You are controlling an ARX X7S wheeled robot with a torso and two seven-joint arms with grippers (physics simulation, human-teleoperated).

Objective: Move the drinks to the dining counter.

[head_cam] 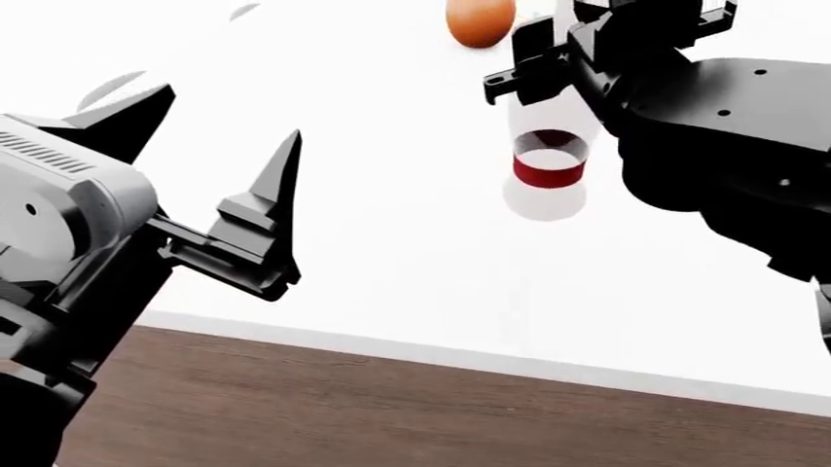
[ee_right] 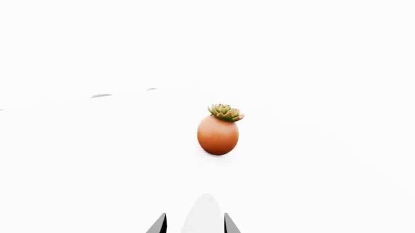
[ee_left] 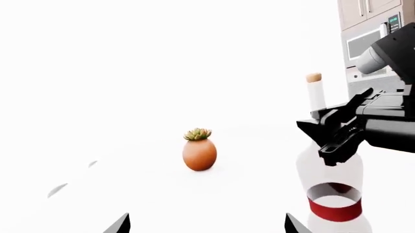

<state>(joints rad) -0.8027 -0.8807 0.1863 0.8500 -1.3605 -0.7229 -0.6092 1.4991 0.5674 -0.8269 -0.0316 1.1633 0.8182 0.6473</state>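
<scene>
Right now right claw [head_cam: 552,49] pinches the clear corked bottle [head_cam: 547,165] at its neck, upright on the white table [head_cam: 389,253] near the succulent egg pot [ee_left: 199,150]; left claw [head_cam: 214,165] spread, idle.

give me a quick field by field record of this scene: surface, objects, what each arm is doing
surface: bright white dining counter, wood floor below its edge
drink: tall clear bottle with red band and cork top, upright on the counter
right gripper: fingers around the bottle's neck
left gripper: open, empty, over the counter
other: orange egg-shaped succulent pot, standing apart beyond the bottle
</scene>
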